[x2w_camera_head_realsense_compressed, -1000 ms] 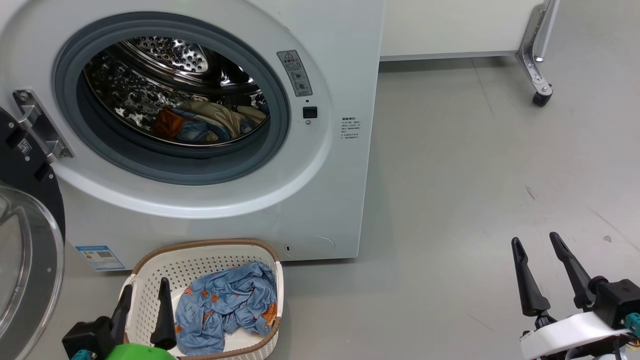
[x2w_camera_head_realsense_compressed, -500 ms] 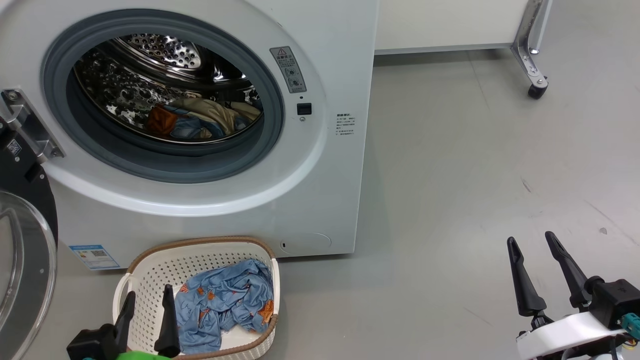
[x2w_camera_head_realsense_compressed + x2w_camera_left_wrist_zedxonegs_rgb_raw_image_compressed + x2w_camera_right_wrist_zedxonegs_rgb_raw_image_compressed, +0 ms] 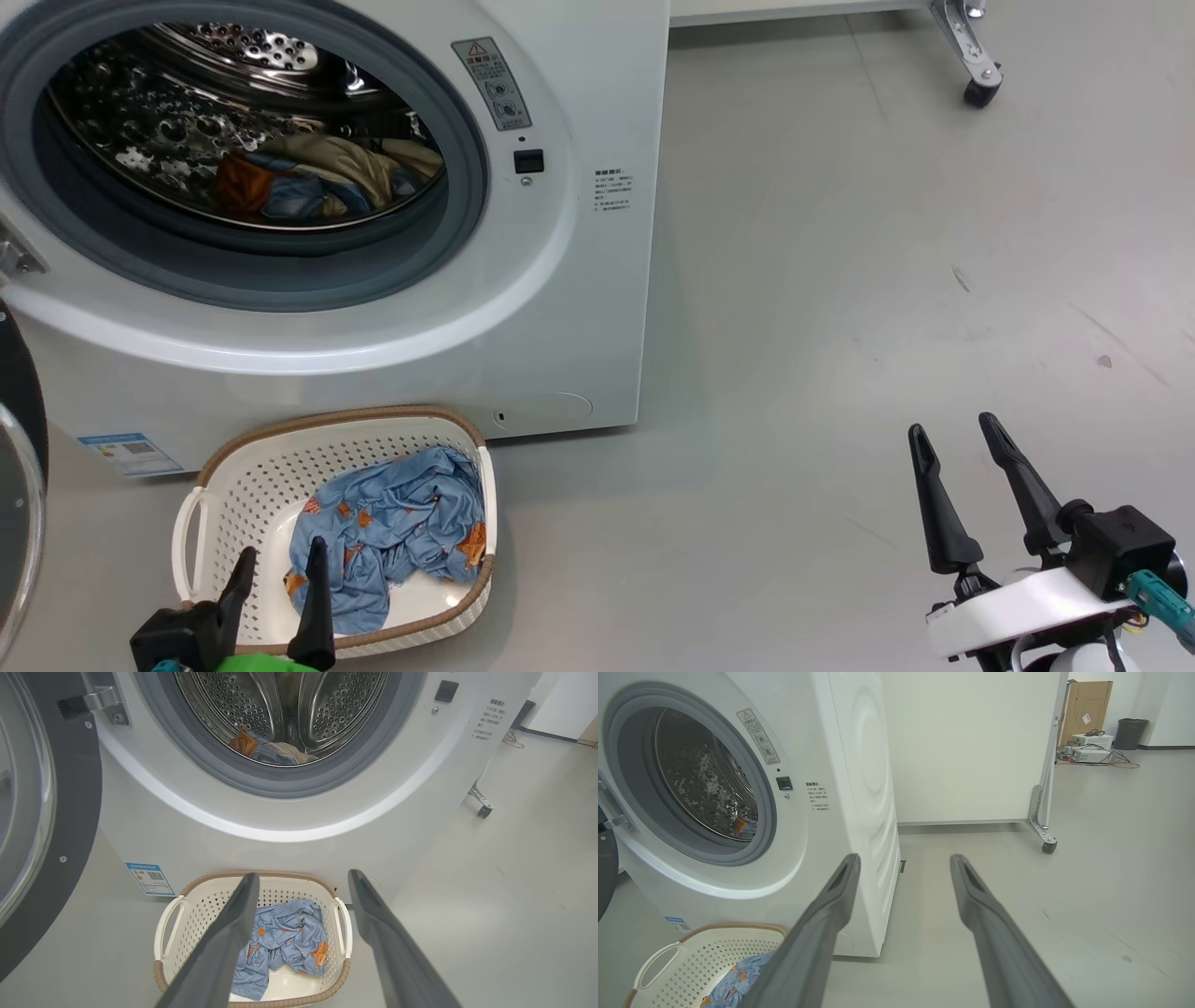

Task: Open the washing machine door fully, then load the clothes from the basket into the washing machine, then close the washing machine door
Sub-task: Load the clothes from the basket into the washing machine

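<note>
The white washing machine [image 3: 579,308] stands with its washing machine door [image 3: 70,812] swung wide to the left, black rim and glass showing. Some garments [image 3: 275,751] lie in the steel drum. On the floor in front sits the cream basket [image 3: 233,485] holding the light blue printed clothes [image 3: 392,523]. My left gripper [image 3: 282,553] hovers open over the basket's near edge, its fingers framing the clothes [image 3: 289,933] in the left wrist view. My right gripper [image 3: 952,427] is open over bare floor far to the right, holding nothing.
A white partition on a metal leg with a caster [image 3: 1048,847] stands behind and right of the machine. A cardboard box [image 3: 1087,709], a dark bin [image 3: 1129,732] and cabled equipment lie far back. Grey floor [image 3: 840,327] stretches to the machine's right.
The whole head picture has slid up and to the left, so the camera has moved. Both grippers stay open and keep much the same places in the picture.
</note>
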Available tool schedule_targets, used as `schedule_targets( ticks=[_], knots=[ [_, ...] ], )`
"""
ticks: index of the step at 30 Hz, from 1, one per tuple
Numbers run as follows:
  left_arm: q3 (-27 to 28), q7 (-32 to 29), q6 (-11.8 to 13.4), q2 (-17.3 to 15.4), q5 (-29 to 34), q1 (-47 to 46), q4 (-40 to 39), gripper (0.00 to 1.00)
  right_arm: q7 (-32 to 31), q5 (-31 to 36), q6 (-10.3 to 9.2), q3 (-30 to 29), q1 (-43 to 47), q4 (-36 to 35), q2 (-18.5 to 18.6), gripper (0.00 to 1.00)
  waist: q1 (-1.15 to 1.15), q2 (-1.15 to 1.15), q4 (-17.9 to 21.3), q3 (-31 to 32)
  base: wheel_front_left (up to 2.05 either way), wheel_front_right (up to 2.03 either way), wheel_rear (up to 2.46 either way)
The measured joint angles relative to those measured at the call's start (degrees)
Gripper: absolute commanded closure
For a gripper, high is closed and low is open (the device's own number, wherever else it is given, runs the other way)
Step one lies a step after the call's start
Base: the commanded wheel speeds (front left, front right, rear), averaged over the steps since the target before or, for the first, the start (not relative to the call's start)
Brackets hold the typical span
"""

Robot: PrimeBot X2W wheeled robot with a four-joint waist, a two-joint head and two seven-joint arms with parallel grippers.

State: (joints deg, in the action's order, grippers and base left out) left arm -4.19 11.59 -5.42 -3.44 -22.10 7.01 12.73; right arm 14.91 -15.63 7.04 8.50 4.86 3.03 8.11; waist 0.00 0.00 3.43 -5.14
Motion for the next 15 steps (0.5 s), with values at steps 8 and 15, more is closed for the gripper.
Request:
schedule_targets(
  ticks=[8,15],
  knots=[
    [0.2,-3.45,1.26,-2.87,2.31,-2.65,-0.66,0.0,0.0,0.0,0.0,0.89,-3.21,-0.52,-0.76,0.0,0.0,0.0,2.36,-4.56,0.0,0.0,0.0],
    [0.36,-8.12,1.68,-5.08,3.02,-6.28,-0.2,0.0,0.0,0.0,0.0,1.6,-6.19,-0.9,-1.03,0.0,0.0,0.0,4.38,-9.14,0.0,0.0,0.0]
  ],
)
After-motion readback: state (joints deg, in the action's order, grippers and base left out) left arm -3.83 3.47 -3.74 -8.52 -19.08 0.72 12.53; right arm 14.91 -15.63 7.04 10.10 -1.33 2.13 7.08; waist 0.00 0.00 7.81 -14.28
